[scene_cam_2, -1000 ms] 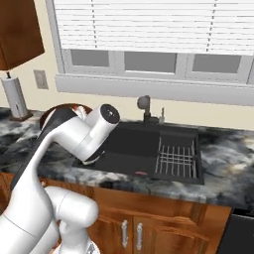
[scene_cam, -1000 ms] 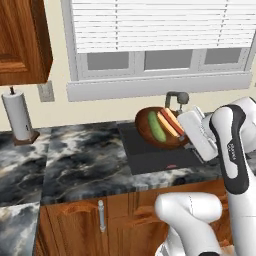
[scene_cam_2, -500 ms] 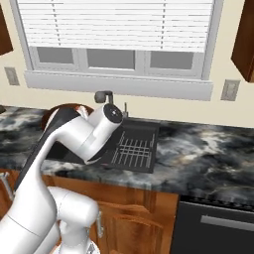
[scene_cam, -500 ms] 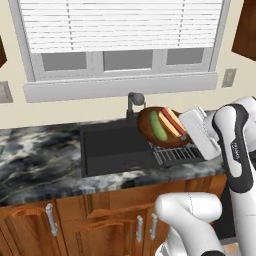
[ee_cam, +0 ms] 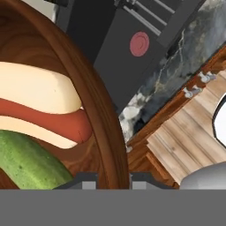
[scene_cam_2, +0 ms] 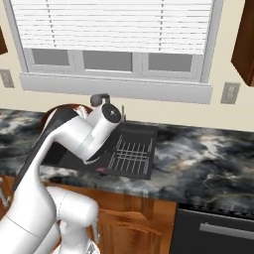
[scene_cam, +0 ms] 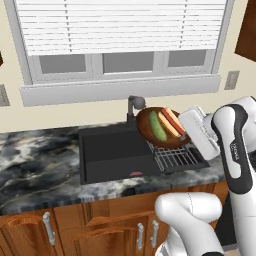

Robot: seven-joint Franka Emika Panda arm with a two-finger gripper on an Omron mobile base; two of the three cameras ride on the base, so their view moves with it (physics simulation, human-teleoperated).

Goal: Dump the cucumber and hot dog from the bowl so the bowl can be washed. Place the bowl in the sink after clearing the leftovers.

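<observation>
My gripper (scene_cam: 185, 133) is shut on the right rim of the reddish-brown bowl (scene_cam: 150, 131) and holds it up, tilted toward the camera, above the right end of the black sink (scene_cam: 107, 150). Inside the bowl the green cucumber (scene_cam: 158, 126) and the hot dog (scene_cam: 171, 121) lie side by side. In the hand view the bowl's rim (ee_cam: 102, 110) runs down between the two fingertips of the gripper (ee_cam: 114, 182), with the hot dog (ee_cam: 39, 106) and the cucumber (ee_cam: 28, 163) on its left. The sink's floor (ee_cam: 106, 48) lies beyond. A sliver of the bowl (scene_cam_2: 55, 112) peeks out behind my arm.
A silver-grey wire rack (scene_cam: 175, 156) sits in the sink's right part, under the bowl. The black faucet (scene_cam: 134, 105) stands behind the basin, and a red drain spot (scene_cam: 136, 174) marks its front. Marble counter (scene_cam: 35, 160) runs left; wooden cabinets (scene_cam: 90, 230) are below.
The whole picture has slid left, so the base has driven right along the counter. The paper towel holder has left the view. The bowl stays gripped and tilted with both foods inside.
</observation>
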